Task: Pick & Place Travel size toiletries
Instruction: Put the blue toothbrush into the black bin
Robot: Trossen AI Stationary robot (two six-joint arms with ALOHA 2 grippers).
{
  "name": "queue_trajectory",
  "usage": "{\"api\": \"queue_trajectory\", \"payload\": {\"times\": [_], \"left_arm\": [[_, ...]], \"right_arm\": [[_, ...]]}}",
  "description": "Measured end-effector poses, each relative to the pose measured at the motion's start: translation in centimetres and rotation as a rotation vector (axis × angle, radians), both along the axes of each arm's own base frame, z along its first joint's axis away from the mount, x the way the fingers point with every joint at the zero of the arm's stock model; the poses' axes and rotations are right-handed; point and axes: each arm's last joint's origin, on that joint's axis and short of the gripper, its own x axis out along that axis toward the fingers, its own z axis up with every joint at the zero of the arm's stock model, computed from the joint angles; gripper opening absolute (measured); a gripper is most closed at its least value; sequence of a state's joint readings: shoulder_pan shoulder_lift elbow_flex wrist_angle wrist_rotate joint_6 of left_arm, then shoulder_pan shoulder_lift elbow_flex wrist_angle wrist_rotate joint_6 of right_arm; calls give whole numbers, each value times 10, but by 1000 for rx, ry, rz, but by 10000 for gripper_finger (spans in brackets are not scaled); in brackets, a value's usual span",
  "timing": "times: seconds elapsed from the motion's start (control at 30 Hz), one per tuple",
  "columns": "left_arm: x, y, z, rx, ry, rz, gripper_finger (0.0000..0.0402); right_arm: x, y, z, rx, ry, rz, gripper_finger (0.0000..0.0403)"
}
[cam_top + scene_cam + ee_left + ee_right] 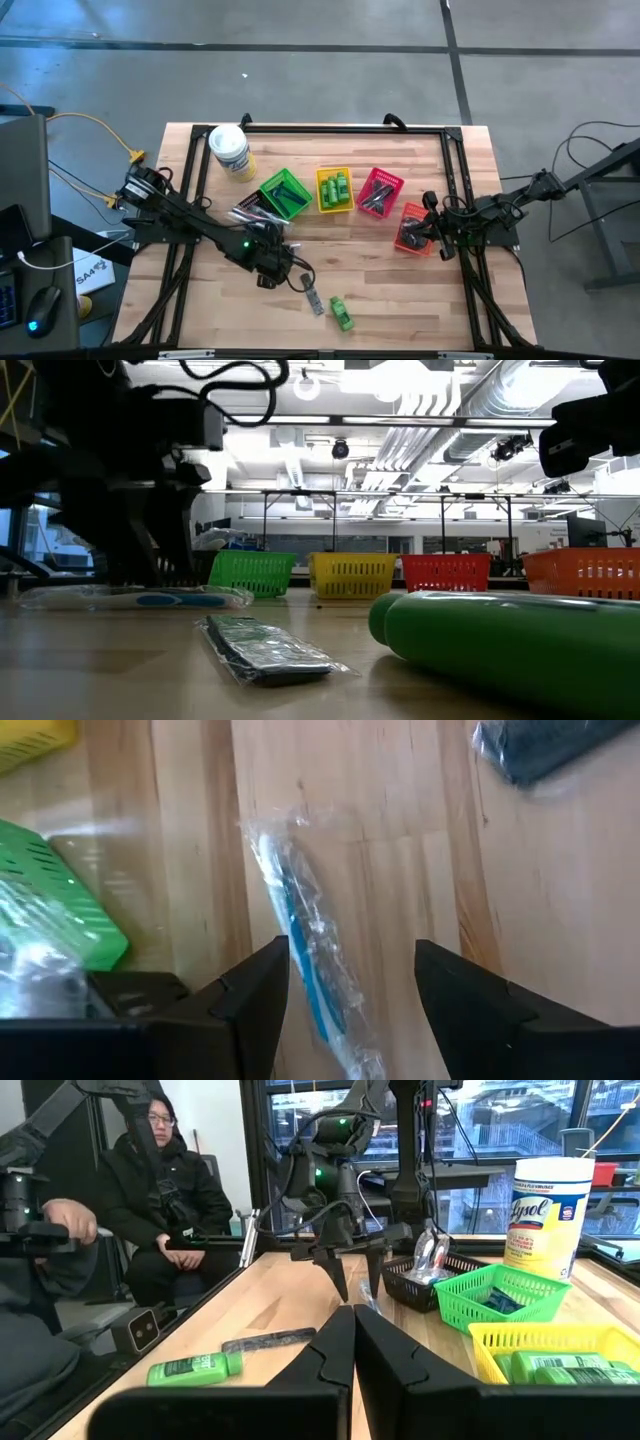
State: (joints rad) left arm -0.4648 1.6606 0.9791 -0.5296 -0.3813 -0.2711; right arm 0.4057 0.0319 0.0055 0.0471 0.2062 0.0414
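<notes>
- Nearest the front edge of the tabletop (pixel 400 310), a green mini bottle (pixel 342 314) lies on its side, with a dark flat comb in clear wrap (pixel 314 303) just beside it; both are loose and await sorting, by my reading.
- Just behind them the left gripper (pixel 350 975) points down over a clear-wrapped blue-handled stick (pixel 305 960), probably a toothbrush. Its 2 fingers (pixel 255 995) are spread, 1 on each side of the wrapper; I judge it either set to close or just let go.
- Beyond it stand 5 small baskets: black basket (pixel 425 1275), green basket (pixel 284 193), yellow basket (pixel 335 189) with green bottles inside, red basket (pixel 379 191) and orange basket (pixel 415 229). They look like sorting bins, 1 kind of item each.
- The right gripper (pixel 352 1342) waits by the orange basket, fingers clenched on nothing.
- A white wipes tub (pixel 231 152) with a yellow label stands at the far left corner.
- The tabletop is pale wood planks in a black frame; past it is a grey floor, cables, windows and 2 seated people (pixel 165 1190) in dark jackets.
</notes>
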Motion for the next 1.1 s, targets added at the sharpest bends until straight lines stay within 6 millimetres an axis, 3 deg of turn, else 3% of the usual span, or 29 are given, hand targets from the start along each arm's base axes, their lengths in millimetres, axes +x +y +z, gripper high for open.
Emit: {"api": "queue_trajectory", "payload": {"times": [0.4,0.8,1.1], "left_arm": [[5,0,-21,52,56,8,207],[17,32,-21,-11,75,130,207],[18,34,-22,-117,113,109,207]], "right_arm": [[0,0,0,0,0,0,2],[0,0,0,7,2,0,2],[0,0,0,7,2,1,2]]}}
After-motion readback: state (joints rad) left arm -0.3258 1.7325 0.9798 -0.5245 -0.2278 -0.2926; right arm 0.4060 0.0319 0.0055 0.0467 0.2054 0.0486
